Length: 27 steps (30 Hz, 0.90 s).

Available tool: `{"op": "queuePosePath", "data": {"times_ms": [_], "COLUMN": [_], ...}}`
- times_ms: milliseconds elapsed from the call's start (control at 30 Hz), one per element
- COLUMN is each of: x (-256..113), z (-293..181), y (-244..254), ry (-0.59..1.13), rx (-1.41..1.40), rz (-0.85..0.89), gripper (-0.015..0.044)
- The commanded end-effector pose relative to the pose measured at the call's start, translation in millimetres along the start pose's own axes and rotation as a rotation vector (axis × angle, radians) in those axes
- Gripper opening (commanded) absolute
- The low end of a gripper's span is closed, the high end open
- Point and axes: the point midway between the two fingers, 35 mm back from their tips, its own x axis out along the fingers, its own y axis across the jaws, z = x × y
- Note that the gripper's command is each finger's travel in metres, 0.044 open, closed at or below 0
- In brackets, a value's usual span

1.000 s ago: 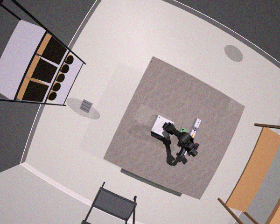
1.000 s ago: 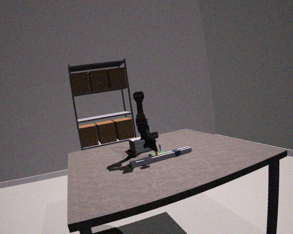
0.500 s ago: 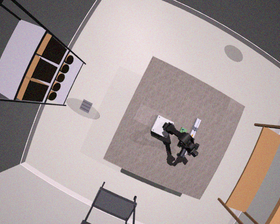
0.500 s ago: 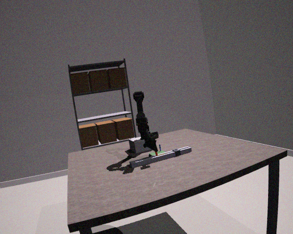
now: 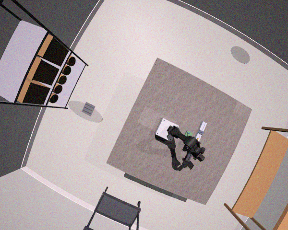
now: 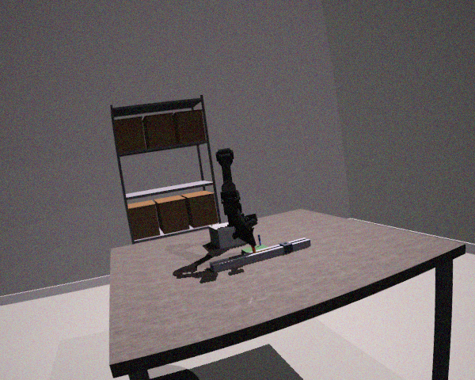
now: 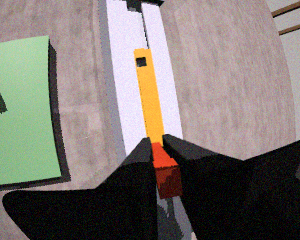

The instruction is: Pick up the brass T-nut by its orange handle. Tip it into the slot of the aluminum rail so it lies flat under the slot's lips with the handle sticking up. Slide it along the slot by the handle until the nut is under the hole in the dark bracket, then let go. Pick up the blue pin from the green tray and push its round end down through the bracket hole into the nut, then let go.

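In the wrist view my gripper (image 7: 156, 143) is shut on the orange handle (image 7: 163, 162) of the brass T-nut (image 7: 150, 102). The nut is a long yellow bar with a dark square hole near its far end. It runs lengthwise over the slot of the aluminum rail (image 7: 121, 75) (image 6: 266, 253) (image 5: 202, 127). I cannot tell whether it sits under the slot's lips. The dark bracket (image 7: 140, 4) (image 6: 286, 246) is farther along the rail. The blue pin (image 6: 259, 237) stands on the green tray (image 7: 22, 120) (image 6: 260, 248) (image 5: 188, 133) beside the rail. In the exterior view the gripper (image 6: 252, 246) touches down on the rail's middle.
The arm's white base block (image 5: 162, 128) (image 6: 220, 236) stands behind the tray on the brown table (image 6: 311, 282). A shelf rack with boxes (image 6: 164, 167) stands off the table at the back. A chair (image 5: 116, 210) is at the table's near side.
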Motion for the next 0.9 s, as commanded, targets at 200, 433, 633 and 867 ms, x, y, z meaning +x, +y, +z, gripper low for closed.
{"op": "queuePosePath", "data": {"times_ms": [200, 433, 633, 867], "x": [-0.7, -0.6, -0.5, -0.4], "z": [-0.5, -0.5, -0.5, -0.5], "y": [-3.6, -4.5, -5.2, -6.1], "ry": [0.003, 0.002, 0.002, 0.002], "rx": [0.007, 0.011, 0.015, 0.02], "rz": [0.016, 0.031, 0.043, 0.058], "gripper": [-0.015, -0.015, -0.015, -0.015]}}
